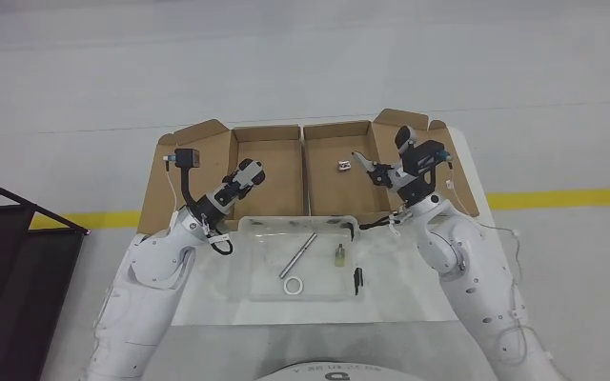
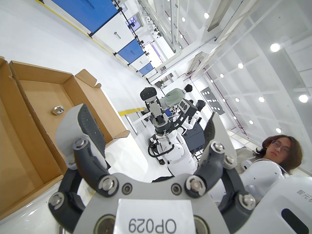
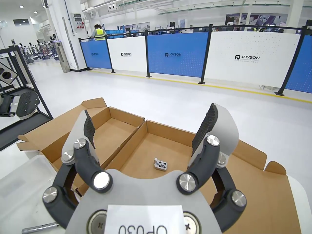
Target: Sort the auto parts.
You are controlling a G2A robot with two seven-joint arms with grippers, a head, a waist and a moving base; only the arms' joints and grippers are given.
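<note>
— Where are the parts?
— One small metal block (image 1: 341,166) lies alone on the floor of the right cardboard box (image 1: 329,195), near its far wall. From the right wrist camera its top face shows a few round holes. The rest sit in the clear plastic tray (image 1: 250,276) just in front of the two boxes. There is a metal rod (image 1: 297,255) lying slantwise, a white ring (image 1: 294,285) near the rod's nearer end, and a small yellowish piece (image 1: 338,254) too small to identify. A little dark part (image 1: 357,279) lies on the white table (image 1: 467,205) at the tray's right rim. I cannot tell whether it touches.
— And the grippers?
— The right gripper (image 1: 367,164) hangs above the right box, beside the block and clear of it, fingers spread with nothing between them. The left gripper (image 1: 253,174) is over the left cardboard box (image 1: 276,186), fingers likewise apart and empty.
— Anything cut off, any writing?
— The tray is cropped at the edge of the right wrist view. Each gripper's base carries a white label (image 3: 146,218) with dark print, partly cropped. The blue and white fence panels (image 3: 253,57) behind bear small logos.
</note>
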